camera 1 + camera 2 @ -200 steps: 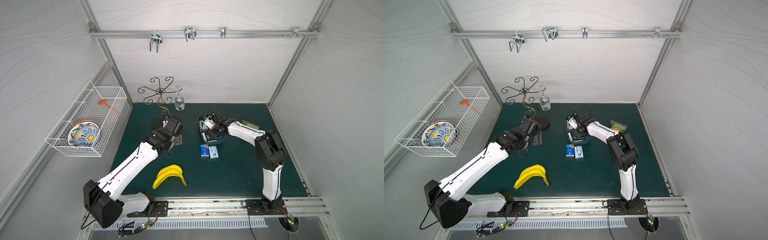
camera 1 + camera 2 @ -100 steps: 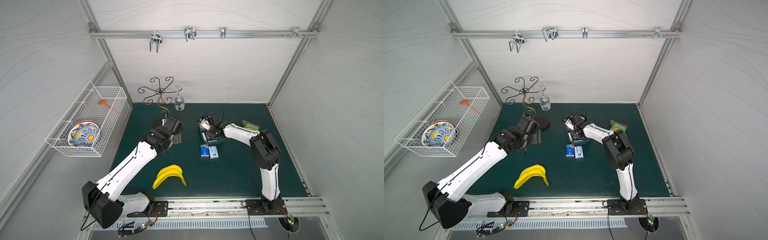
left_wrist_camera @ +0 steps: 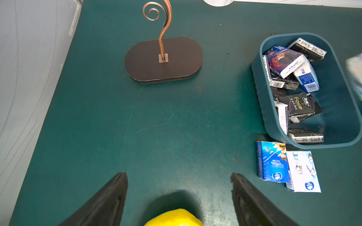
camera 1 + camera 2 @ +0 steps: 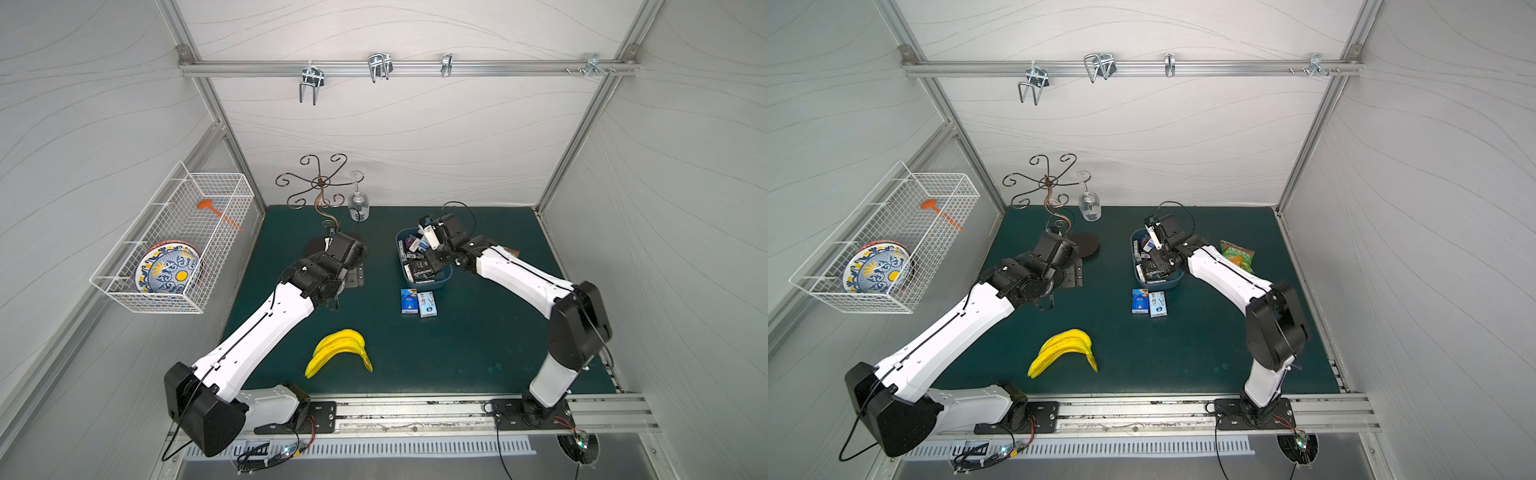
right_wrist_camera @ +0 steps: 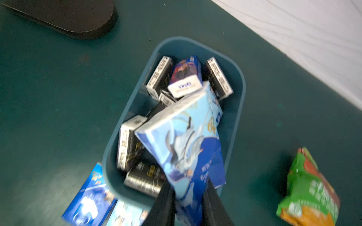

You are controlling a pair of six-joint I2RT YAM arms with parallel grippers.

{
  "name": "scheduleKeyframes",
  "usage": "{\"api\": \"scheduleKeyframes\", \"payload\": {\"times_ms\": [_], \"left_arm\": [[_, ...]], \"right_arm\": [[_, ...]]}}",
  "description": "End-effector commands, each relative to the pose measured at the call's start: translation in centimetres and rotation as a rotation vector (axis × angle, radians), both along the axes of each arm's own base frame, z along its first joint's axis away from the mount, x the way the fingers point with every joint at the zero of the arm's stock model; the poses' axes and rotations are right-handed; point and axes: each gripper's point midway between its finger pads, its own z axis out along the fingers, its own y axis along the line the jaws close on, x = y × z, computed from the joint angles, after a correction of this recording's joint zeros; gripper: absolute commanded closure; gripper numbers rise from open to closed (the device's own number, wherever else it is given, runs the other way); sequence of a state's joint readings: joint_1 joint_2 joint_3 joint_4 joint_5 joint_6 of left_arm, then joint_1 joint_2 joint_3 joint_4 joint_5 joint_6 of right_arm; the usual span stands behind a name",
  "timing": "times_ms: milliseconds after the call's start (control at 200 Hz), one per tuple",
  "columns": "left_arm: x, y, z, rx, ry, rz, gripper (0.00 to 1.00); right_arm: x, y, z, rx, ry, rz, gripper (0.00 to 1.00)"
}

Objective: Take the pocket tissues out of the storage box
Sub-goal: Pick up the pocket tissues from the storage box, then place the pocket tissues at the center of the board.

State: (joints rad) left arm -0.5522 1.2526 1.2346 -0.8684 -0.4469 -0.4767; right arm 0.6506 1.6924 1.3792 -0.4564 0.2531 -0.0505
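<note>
The blue-grey storage box (image 4: 428, 284) (image 4: 1158, 284) (image 3: 256, 64) (image 5: 238, 94) stands on the green mat at the back. In it lie several pocket tissues: black "Face" packets (image 3: 299, 105) (image 5: 145, 178) and a purple-blue one (image 3: 284, 58) (image 5: 186, 74). My right gripper (image 5: 189, 195) (image 4: 432, 239) is shut on a light-blue-and-white packet (image 5: 186, 140), which it holds tilted above the box. Two blue packets (image 4: 409, 300) (image 4: 1158, 303) (image 3: 272, 162) lie side by side on the mat in front of the box. My left gripper (image 3: 179, 176) (image 4: 355, 276) hovers open and empty left of the box.
A green-orange snack bag (image 4: 1237, 255) (image 5: 307, 191) lies right of the box. The scrolled metal stand (image 3: 163, 59) (image 4: 320, 183) and a wine glass (image 4: 358, 203) are at the back left. Yellow bananas (image 4: 338, 351) lie in front. A wire basket (image 4: 174, 241) hangs on the left wall.
My right gripper has shut on the light-blue packet inside the box and raised it above the other packets. The left arm has hardly moved.
</note>
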Motion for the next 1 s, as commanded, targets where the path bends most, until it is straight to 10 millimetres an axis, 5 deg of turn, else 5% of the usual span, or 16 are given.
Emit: {"api": "scheduleKeyframes", "payload": {"times_ms": [0,385,740,870,991], "left_arm": [[1.1,-1.3,2.0,-0.087,-0.054,-0.007,0.14],[0.8,-2.2,2.7,-0.133,-0.059,-0.038,0.14],[0.9,-2.0,3.2,-0.126,-0.075,-0.035,0.14],[1.1,-2.0,3.0,-0.114,-0.064,-0.037,0.14],[1.1,-2.2,3.0,-0.120,-0.063,-0.040,0.14]], "right_arm": [[-3.7,-3.2,-2.6,0.031,0.143,-0.161,0.76],[-12.3,-11.1,-8.5,-0.016,0.258,-0.369,0.75],[-12.8,-7.6,-12.9,0.008,0.416,-0.314,0.63],[-12.7,-4.6,-11.4,0.170,0.448,-0.255,0.45],[-12.5,-3.4,-8.8,0.285,0.458,-0.221,0.41]]}}
